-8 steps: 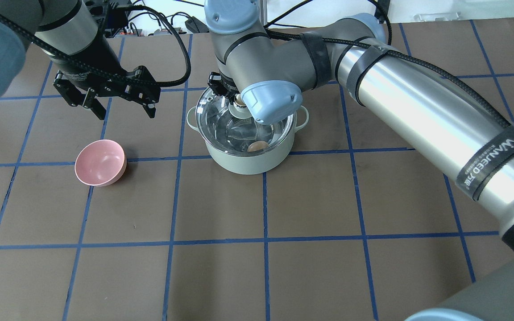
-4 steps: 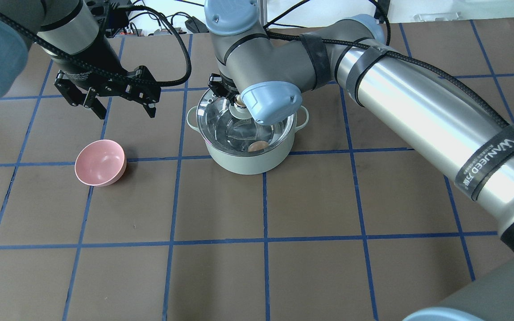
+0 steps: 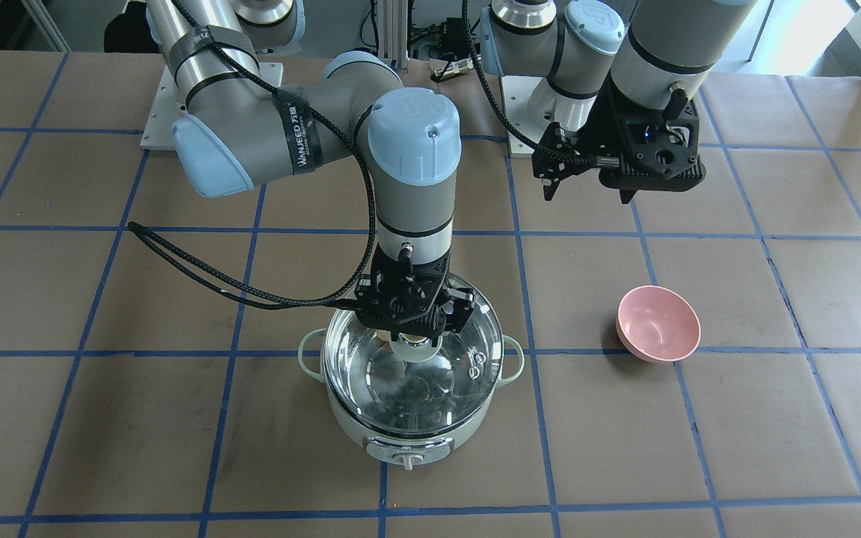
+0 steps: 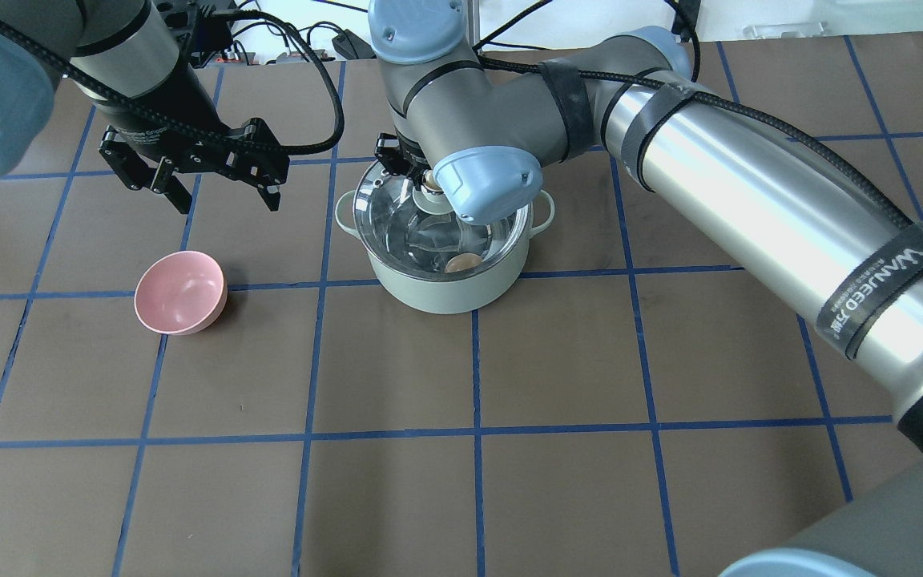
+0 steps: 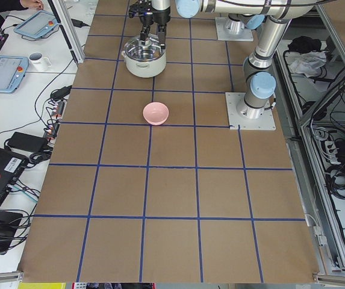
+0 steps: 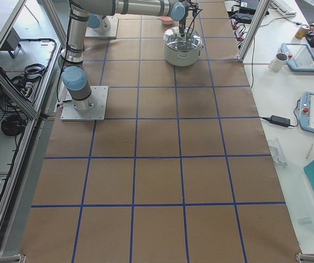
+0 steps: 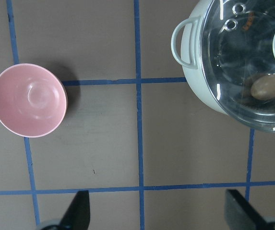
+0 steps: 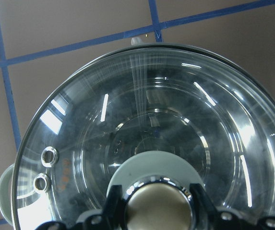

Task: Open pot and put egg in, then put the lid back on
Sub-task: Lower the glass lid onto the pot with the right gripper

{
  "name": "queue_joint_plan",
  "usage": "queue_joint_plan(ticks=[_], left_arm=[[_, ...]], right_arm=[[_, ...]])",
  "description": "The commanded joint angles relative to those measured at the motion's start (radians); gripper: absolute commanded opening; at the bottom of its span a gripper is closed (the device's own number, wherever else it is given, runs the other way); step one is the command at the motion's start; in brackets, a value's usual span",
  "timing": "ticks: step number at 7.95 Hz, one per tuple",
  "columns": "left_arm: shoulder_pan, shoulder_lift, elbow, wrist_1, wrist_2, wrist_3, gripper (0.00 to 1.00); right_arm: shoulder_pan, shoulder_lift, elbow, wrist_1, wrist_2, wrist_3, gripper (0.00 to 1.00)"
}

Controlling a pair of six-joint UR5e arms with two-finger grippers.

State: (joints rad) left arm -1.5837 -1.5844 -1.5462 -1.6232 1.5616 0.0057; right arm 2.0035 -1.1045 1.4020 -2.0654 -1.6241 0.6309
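Pot: the pale green pot (image 4: 447,293) stands on the table (image 4: 558,361), upright, with one loop handle on each side. Its control knob (image 3: 409,458) is on the side that faces away from the robot.

Lid: the glass lid (image 4: 394,218) lies on the rim of the pot and covers the whole opening. As far as the views show, it sits level. Its vent rivets (image 8: 45,168) are near the edge.

Egg: the brown egg (image 4: 463,262) is inside the pot, under the lid. It lies on the steel bottom, close to the wall on the robot's side. It is seen through the glass.

Right gripper: the right gripper (image 8: 159,211) stands straight above the centre of the pot and points down. Its two fingers (image 8: 114,207) are pressed against the tan knob of the lid, one on each side, so it grips the lid by the knob.

Left gripper: the left gripper (image 4: 226,205) hangs above the table on the robot's left of the pot, apart from it. Its fingers are spread wide and nothing is between them.

Bowl: the pink bowl (image 4: 180,292) stands on the robot's left of the pot, well apart from it, a little nearer to the robot. It is upright.
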Motion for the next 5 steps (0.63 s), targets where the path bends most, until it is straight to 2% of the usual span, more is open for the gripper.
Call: queue_joint_plan(ticks=[1, 3, 5], left_arm=[[-0.001, 0.0, 0.0, 0.0, 0.0, 0.0, 1.0], [0.001, 0.0, 0.0, 0.0, 0.0, 0.002, 1.0], [-0.001, 0.0, 0.0, 0.0, 0.0, 0.003, 1.0]], right_arm=[[-0.002, 0.0, 0.0, -0.004, -0.013, -0.011, 0.21], [-0.002, 0.002, 0.0, -0.004, -0.022, -0.013, 0.27], [-0.002, 0.005, 0.0, -0.027, -0.022, -0.011, 0.38]])
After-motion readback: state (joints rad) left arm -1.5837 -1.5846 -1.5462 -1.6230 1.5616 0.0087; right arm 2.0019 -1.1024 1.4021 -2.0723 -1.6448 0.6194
